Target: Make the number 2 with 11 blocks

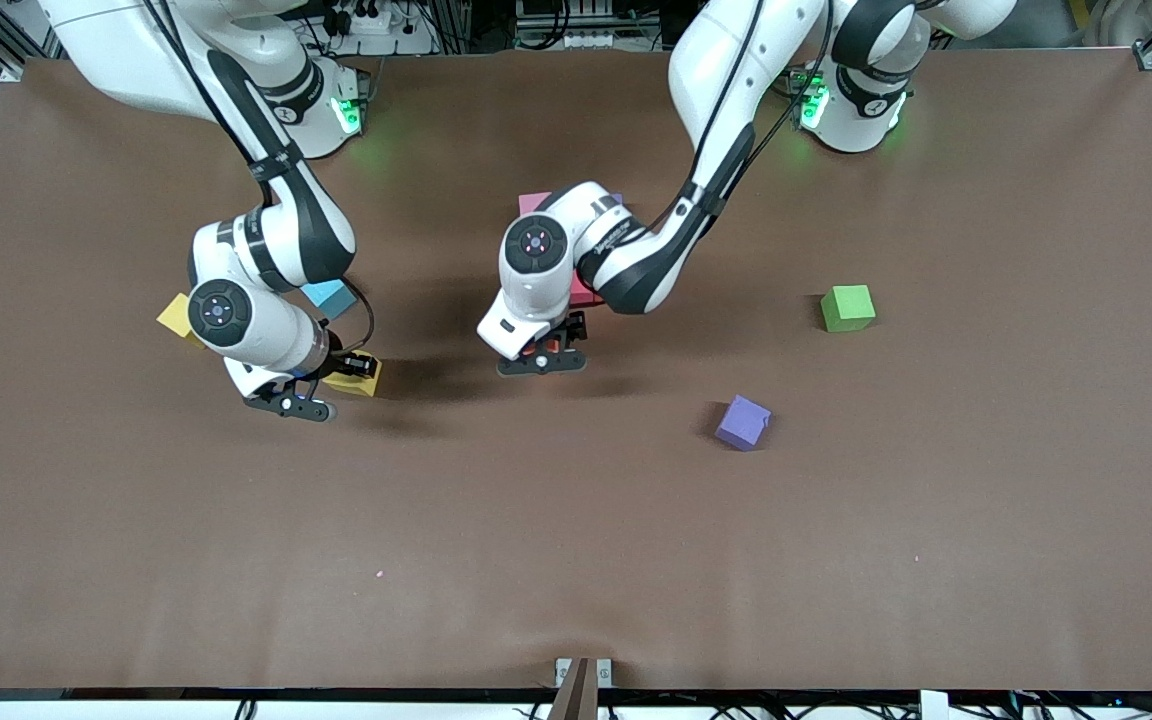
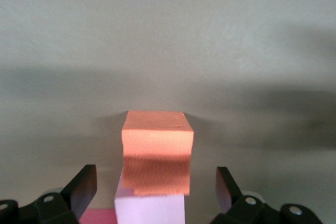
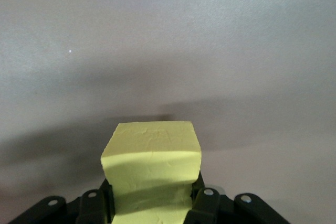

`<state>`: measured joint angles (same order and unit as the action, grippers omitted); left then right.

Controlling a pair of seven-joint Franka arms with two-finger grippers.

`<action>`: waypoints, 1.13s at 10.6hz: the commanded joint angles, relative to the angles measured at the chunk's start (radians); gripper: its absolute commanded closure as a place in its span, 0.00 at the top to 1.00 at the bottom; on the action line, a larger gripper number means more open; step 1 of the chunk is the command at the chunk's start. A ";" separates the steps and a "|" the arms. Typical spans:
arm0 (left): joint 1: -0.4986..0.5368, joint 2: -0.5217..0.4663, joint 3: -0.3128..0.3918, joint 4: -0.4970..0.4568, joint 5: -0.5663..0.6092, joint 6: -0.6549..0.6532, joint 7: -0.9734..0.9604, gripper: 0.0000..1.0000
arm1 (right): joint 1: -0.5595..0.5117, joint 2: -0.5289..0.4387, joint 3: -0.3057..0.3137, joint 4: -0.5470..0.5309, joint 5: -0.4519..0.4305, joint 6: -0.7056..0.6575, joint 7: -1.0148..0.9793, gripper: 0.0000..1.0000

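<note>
In the middle of the front view the left gripper (image 1: 543, 358) is low over the table (image 1: 576, 560), at the lower end of a cluster of blocks that its arm mostly hides: a pink cube (image 1: 533, 203) and a red cube (image 1: 584, 292) peek out. In the left wrist view its fingers (image 2: 84, 190) stand apart on either side of an orange cube (image 2: 157, 150) without touching it; a pale pink cube (image 2: 149, 211) touches that cube. Toward the right arm's end, the right gripper (image 1: 331, 385) is clamped on a yellow cube (image 3: 152, 171), low over the table, near a blue cube (image 1: 328, 297) and an amber cube (image 1: 176, 315). A purple cube (image 1: 742, 422) and a green cube (image 1: 847, 307) lie apart toward the left arm's end. Lettering on the left arm's forearm is too small to read.
</note>
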<state>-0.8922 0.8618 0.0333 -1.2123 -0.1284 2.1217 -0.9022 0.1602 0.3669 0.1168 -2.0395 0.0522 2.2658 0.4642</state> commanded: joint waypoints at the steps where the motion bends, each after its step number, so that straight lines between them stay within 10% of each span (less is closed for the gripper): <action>1: -0.004 -0.104 0.068 -0.035 -0.034 -0.098 0.036 1.00 | 0.019 -0.014 0.003 0.008 0.031 -0.015 0.024 0.55; 8: 0.281 -0.300 0.074 -0.278 -0.023 -0.152 0.453 1.00 | 0.251 0.032 0.001 0.152 0.122 -0.043 0.504 0.55; 12: 0.329 -0.303 0.074 -0.380 0.099 -0.115 0.605 1.00 | 0.384 0.225 0.000 0.483 0.172 -0.172 0.909 0.55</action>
<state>-0.5530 0.5934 0.1119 -1.5182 -0.0820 1.9719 -0.3160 0.5206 0.4711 0.1243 -1.7332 0.2019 2.1681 1.2588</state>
